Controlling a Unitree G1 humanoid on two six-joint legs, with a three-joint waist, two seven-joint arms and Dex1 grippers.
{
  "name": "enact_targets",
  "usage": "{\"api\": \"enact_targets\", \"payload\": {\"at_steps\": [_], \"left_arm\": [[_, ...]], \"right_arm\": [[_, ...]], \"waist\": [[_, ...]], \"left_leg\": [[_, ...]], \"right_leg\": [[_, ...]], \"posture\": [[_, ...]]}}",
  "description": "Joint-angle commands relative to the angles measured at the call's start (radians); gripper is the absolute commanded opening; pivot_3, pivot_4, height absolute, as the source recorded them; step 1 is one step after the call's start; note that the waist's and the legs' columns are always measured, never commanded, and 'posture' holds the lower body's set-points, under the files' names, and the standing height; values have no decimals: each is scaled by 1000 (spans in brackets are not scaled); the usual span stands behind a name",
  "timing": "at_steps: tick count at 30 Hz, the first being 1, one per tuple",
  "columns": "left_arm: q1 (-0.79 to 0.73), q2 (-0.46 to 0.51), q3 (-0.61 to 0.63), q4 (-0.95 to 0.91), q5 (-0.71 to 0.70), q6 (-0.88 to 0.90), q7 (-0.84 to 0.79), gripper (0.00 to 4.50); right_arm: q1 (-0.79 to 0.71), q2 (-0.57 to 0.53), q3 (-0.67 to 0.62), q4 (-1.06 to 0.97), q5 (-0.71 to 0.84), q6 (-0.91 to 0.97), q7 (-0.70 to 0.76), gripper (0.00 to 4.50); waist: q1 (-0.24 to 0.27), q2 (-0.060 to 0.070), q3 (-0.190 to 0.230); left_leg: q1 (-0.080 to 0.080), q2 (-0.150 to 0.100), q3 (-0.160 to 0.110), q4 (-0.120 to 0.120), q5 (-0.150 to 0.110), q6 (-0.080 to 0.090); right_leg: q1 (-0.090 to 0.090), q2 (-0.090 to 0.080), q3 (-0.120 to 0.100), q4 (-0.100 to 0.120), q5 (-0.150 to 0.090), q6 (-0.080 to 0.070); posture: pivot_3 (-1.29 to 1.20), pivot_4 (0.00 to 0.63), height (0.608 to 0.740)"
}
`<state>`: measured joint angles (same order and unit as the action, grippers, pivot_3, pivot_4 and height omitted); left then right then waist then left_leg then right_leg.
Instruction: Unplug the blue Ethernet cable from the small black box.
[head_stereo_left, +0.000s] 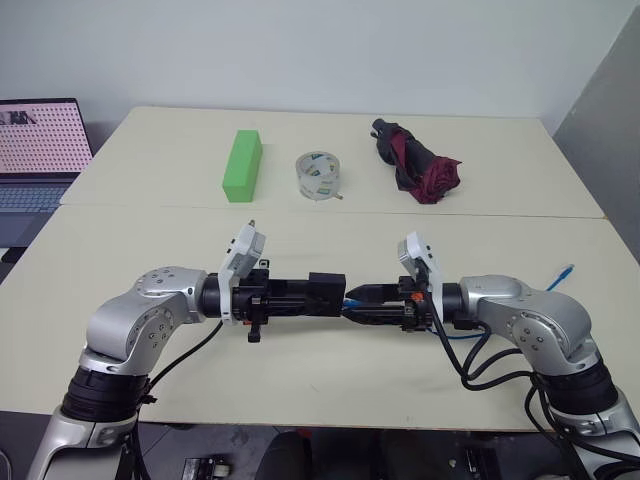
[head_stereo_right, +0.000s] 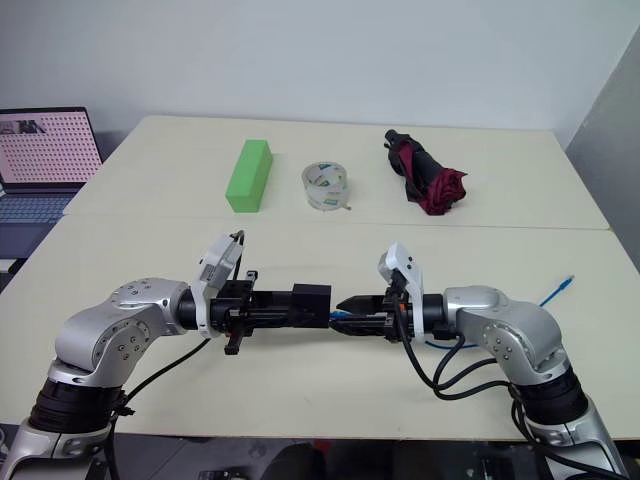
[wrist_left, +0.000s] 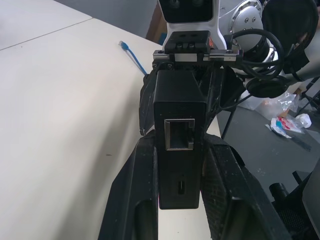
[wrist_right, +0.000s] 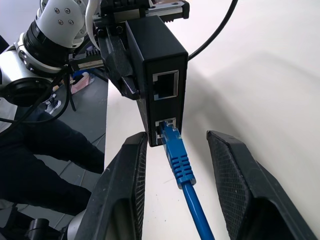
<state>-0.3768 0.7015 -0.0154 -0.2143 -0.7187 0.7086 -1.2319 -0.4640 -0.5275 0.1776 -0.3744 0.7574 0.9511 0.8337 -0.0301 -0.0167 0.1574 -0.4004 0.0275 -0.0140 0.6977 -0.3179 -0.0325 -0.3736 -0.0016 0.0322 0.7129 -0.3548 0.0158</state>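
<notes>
A green block (head_stereo_left: 243, 165), tape roll (head_stereo_left: 319, 175) and folded umbrella (head_stereo_left: 414, 163) are lying well behind. Mid-air, the small black box (wrist_right: 159, 75) is being clamped by the left gripper (head_stereo_left: 322, 294); the blue Ethernet cable (wrist_right: 181, 167), still plugged in, is being straddled by the right gripper (wrist_right: 175, 150), fingers apart.

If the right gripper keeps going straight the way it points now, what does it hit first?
Most likely the small black box held by the left gripper. The right gripper is open around the blue Ethernet cable, whose plug sits in the box's port.

Both arms raised and level, left gripper (head_stereo_left: 322, 293) clamped, right gripper (head_stereo_left: 358, 304) facing it, fingers parted
</notes>
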Motion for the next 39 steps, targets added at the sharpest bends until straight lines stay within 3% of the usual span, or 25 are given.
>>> {"api": "enact_targets", "payload": {"at_steps": [1,5,19,33,36,39], "left_arm": [[-10,-2,3,-18,-4,-20,-8,777],[-7,-2,6,-17,0,-21,-13,777],[5,-2,11,-27,-1,-19,-20,777],[61,63,37,9,77,-118,-25,777],[63,61,43,12,78,-122,-13,777],[62,52,51,18,86,-129,13,777]], "right_arm": [[-11,-5,-17,-22,9,-14,17,963],[-14,-19,-18,-13,8,-15,40,61],[-39,-33,-4,11,-22,-23,78,58],[-21,-127,-36,63,-78,-68,128,57],[-29,-123,-36,112,-134,-126,100,57],[-79,-84,-36,296,-294,-279,-19,57]], "waist": [[0,0,0],[0,0,0],[0,0,0],[0,0,0],[0,0,0],[-1,0,0]], "left_leg": [[0,0,0,0,0,0],[0,0,0,0,0,0],[0,0,0,0,0,0],[0,0,0,0,-2,3],[0,0,0,0,-2,3],[0,0,0,0,-2,3]], "right_leg": [[0,0,0,0,0,0],[0,0,0,0,0,0],[0,0,0,0,0,0],[0,0,0,-1,0,0],[0,0,0,-1,0,0],[0,0,0,0,0,0]], "posture": [[0,150,740],[0,150,740],[0,150,740],[0,150,740],[0,150,740],[0,150,740]]}}
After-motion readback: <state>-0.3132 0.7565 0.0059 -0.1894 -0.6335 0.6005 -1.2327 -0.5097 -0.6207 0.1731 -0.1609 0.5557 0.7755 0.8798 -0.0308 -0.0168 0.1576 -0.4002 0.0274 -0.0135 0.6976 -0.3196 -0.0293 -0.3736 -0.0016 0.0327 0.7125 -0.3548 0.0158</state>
